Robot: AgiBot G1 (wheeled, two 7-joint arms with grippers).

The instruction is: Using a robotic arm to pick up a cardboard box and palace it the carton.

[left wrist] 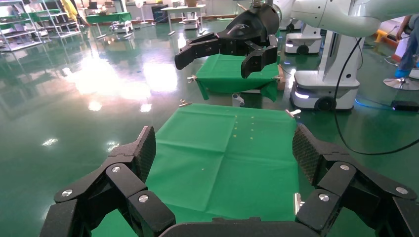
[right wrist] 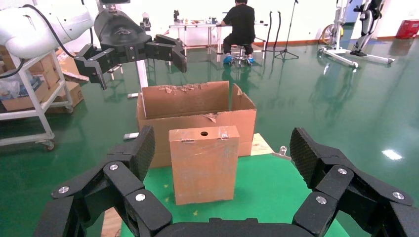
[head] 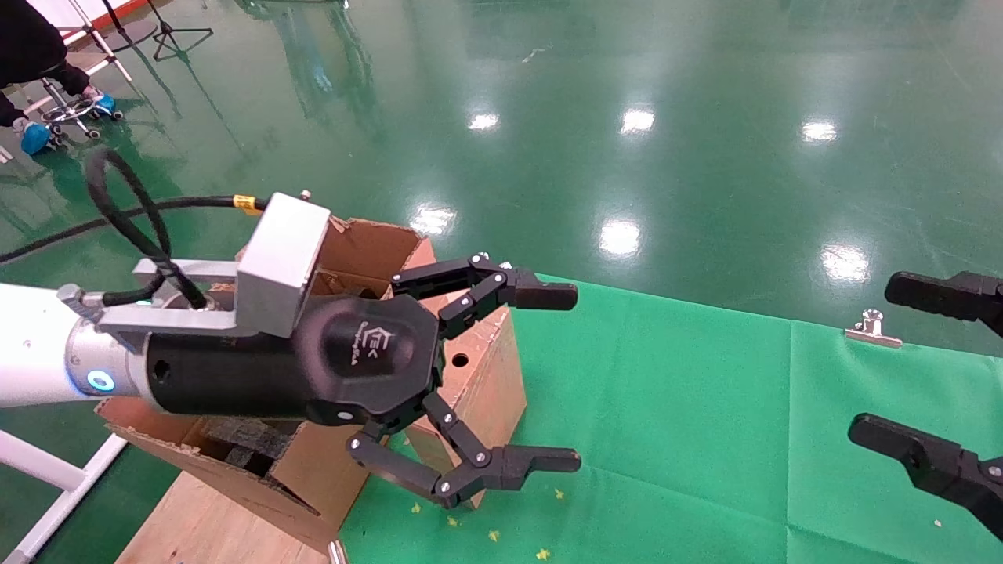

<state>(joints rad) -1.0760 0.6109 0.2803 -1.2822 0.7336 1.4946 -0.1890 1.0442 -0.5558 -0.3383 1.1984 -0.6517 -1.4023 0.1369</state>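
Left hand point(head: 548, 376), the black two-finger linkage unit on the white and silver robotic arm point(head: 35, 345), hangs above the left edge of the green cloth-covered counter point(head: 705, 439), fingers spread wide and gripping nothing. It sits in front of and above the small closed brown cardboard box with a round hole point(head: 478, 384), not touching it.

The small box stands upright on the counter at its left edge, hole in the upper face, right up against the large brown corrugated carton with torn upright flaps point(head: 353, 243); can't tell if the two touch. The right wrist view shows it standing in front of the carton wall. Black foam pieces point(head: 247, 442) are visible inside the carton.

Right hand point(head: 909, 368), all black, sits at the right edge of the counter, fingers also spread wide and released, well apart from the box. A silver clip point(head: 871, 329) pins the cloth at the far edge near it.
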